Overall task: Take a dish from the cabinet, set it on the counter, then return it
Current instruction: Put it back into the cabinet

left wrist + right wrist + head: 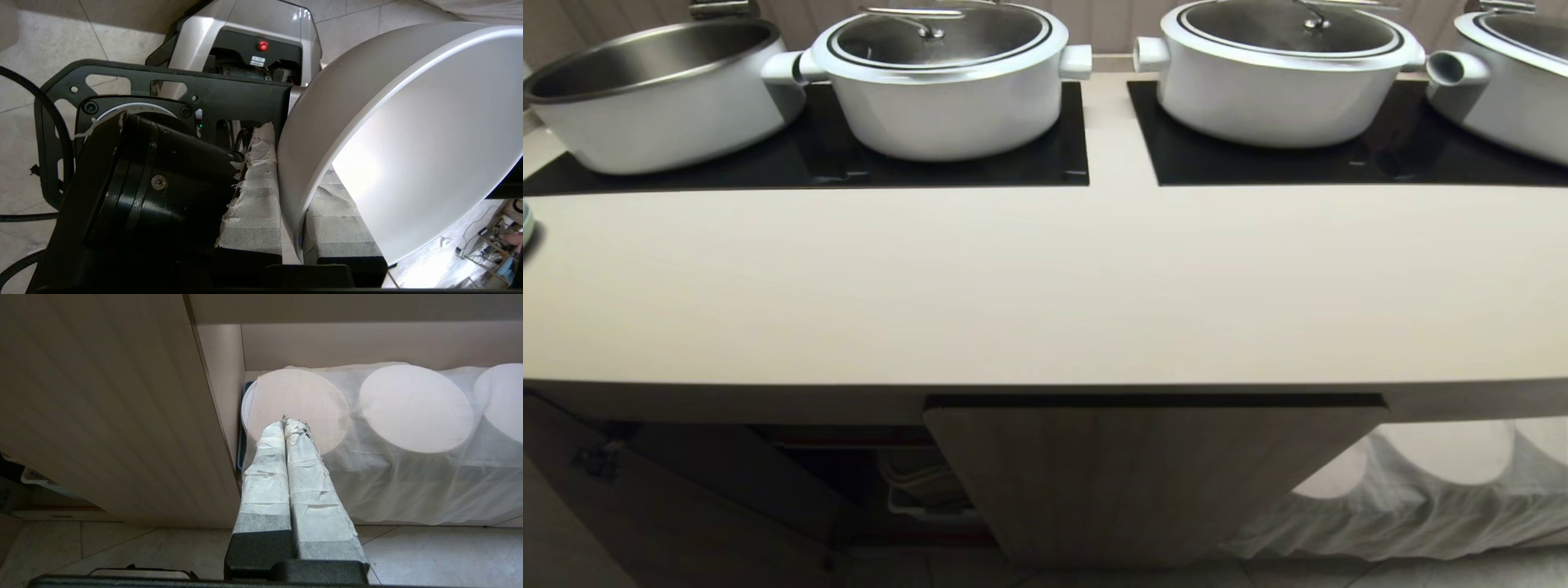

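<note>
Four large white pots are lined up along the back edge of the counter: an unlidded pot (658, 94) at the left end, then two lidded pots (943, 77) (1282, 69), and a fourth pot (1515, 77) cut off at the right end. Round white shapes are seen draped under a thin white cloth (408, 473) on a low shelf, above a pale tiled floor (441, 555).

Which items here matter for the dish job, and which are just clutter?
Job:
- dish, rim clamped in the left gripper
- counter
- cabinet, door open

Clutter:
- lidded pots on black glass panels
- lidless pot
- cloth-covered round things, by the parked, shut right gripper
</note>
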Tool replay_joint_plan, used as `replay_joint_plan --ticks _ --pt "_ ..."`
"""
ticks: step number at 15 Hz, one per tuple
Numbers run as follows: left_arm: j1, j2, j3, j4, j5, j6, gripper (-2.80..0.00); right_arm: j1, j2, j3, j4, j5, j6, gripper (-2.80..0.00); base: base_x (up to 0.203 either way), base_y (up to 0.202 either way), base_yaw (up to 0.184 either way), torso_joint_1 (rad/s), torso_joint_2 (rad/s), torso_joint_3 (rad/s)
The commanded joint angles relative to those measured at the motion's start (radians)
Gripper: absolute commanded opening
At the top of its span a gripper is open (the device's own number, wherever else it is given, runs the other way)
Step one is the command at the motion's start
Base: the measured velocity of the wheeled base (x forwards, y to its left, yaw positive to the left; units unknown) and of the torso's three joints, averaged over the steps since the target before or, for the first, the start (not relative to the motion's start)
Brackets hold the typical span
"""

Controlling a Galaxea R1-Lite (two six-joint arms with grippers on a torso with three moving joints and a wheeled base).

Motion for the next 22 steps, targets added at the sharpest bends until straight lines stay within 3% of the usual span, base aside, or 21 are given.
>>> replay_joint_plan --ticks 1,22 --pt "0.000 -0.010 0.007 0.006 0.000 -0.004 -2.80 0.000 0.001 0.000 0.000 0.000 0.000 -2.80 0.000 0.000 0.000 -0.246 0.54 0.292" --pt "0.000 -0.034 0.023 0.015 0.002 -0.002 -2.80 0.000 0.002 0.000 0.000 0.000 0.000 -2.80 0.000 0.000 0.000 -0.197 0.49 0.291"
